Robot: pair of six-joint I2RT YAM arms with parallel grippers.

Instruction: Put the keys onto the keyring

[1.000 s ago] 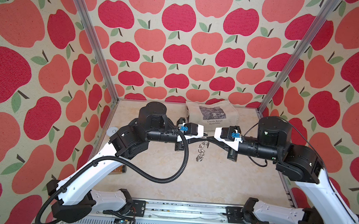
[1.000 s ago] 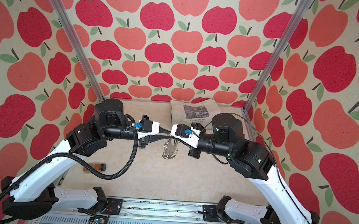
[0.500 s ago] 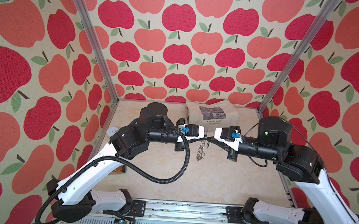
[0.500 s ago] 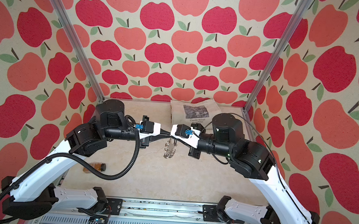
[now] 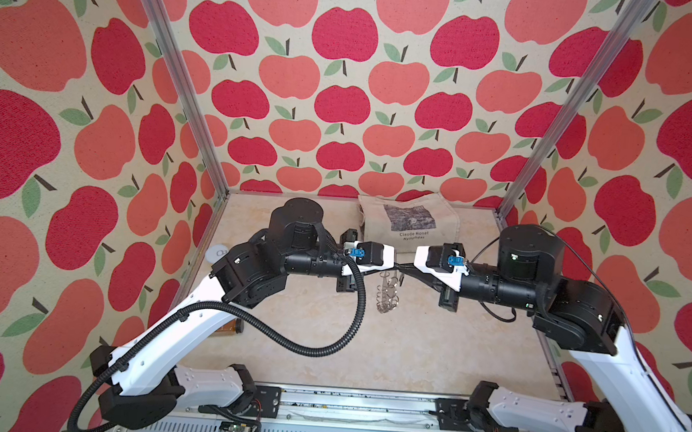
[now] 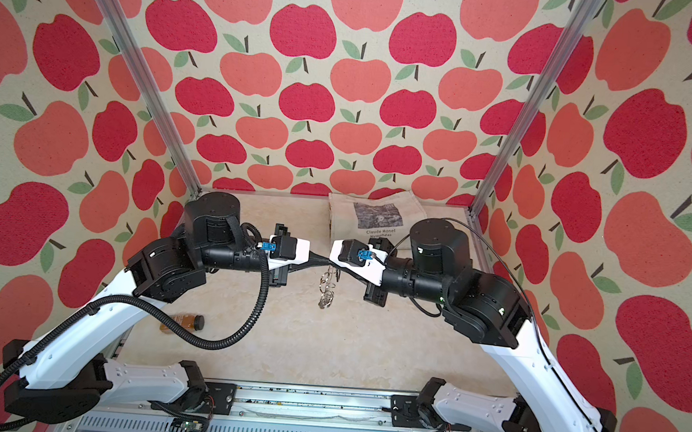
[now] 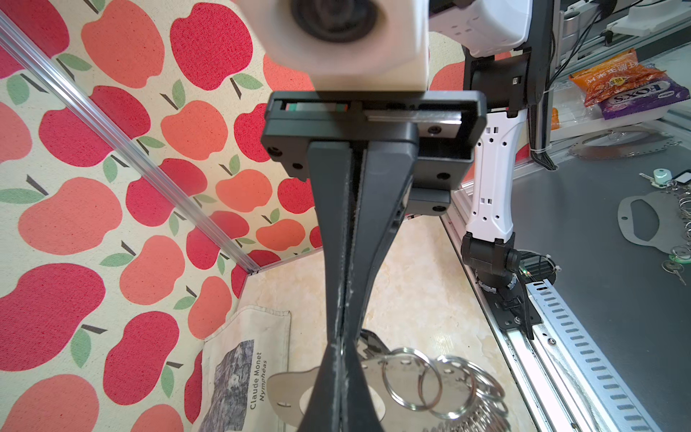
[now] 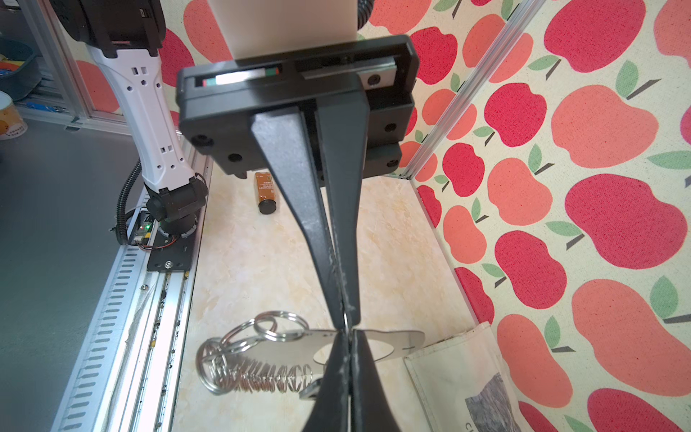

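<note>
The keyring [image 5: 389, 291] [image 6: 328, 291], a grey crescent plate fringed with silver rings, hangs above the table between my two arms. In both top views the left gripper [image 5: 397, 266] [image 6: 319, 260] and right gripper [image 5: 405, 267] [image 6: 330, 262] meet tip to tip at its top. The left gripper [image 7: 342, 349] is shut on the plate [image 7: 411, 377] at its ringed edge. The right gripper [image 8: 349, 336] is shut on the plate [image 8: 392, 336] from the opposite side. A small dark piece [image 7: 368, 342] behind the tips may be the keys; I cannot tell.
A cream tote bag [image 5: 408, 221] printed "Claude Monet" lies at the back. An amber bottle [image 6: 182, 322] [image 8: 266, 190] lies at the front left, under the left arm's black cable [image 5: 326, 349]. A white round lid [image 5: 221, 253] sits by the left wall.
The left gripper's jaws have closed at the top of the keyring. Both arms have hardly moved, but the hanging plate and its rings have turned.
</note>
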